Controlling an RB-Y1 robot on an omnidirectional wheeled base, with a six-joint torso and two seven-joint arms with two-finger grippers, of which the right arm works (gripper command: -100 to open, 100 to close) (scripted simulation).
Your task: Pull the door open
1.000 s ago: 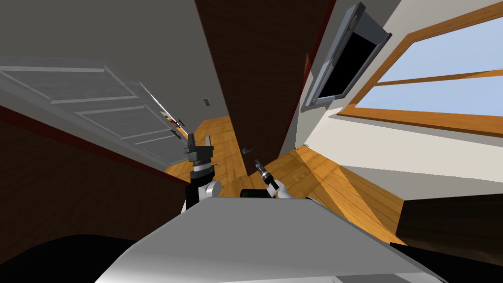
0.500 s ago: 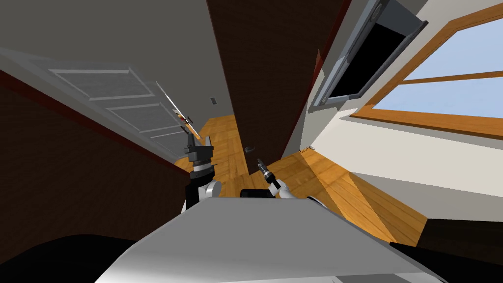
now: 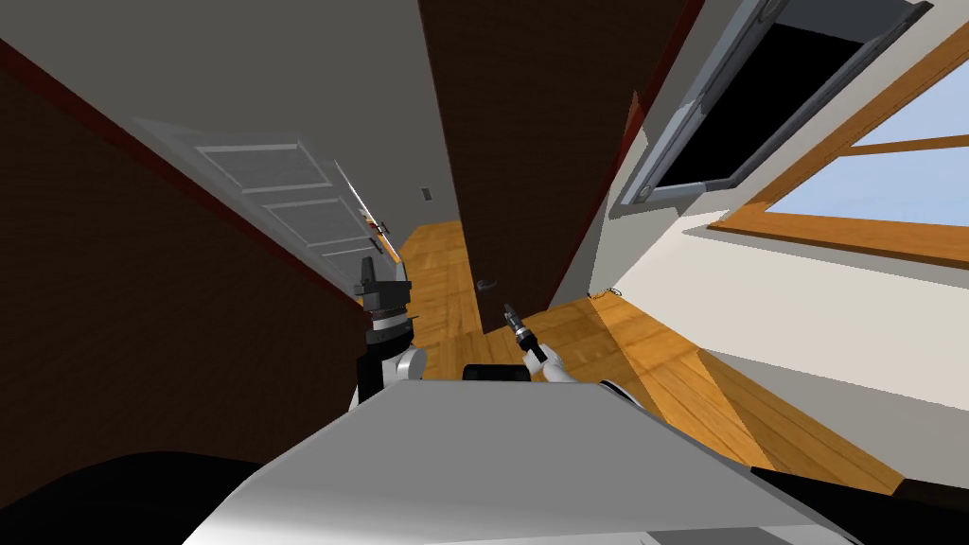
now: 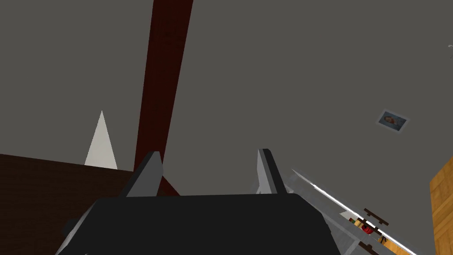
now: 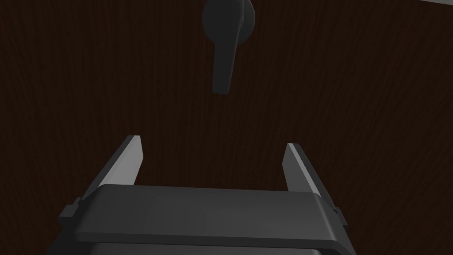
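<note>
A dark brown wooden door (image 3: pixel 539 142) stands ahead of me, with a dark lever handle (image 3: pixel 487 283) low on its face. In the right wrist view the door (image 5: pixel 354 88) spreads behind the fingers and the handle (image 5: pixel 225 40) sits a short way beyond them. My right gripper (image 5: pixel 212 161) is open, empty, and apart from the handle; in the head view that gripper (image 3: pixel 509 310) points at the door just right of the handle. My left gripper (image 3: pixel 383 274) is raised to the left, open and empty (image 4: pixel 208 170).
A white panelled door (image 3: pixel 293 199) stands ajar on the left wall, beside another dark brown door (image 3: pixel 142 284). Wooden floor (image 3: pixel 625 350) runs down the corridor. To the right are a dark framed screen (image 3: pixel 748 95) on the wall and a wood-framed window (image 3: pixel 880 189).
I have turned, so the whole head view has shifted. The dark door and its handle have slid slightly right. The left gripper holds its pose; the right one has moved slightly right.
</note>
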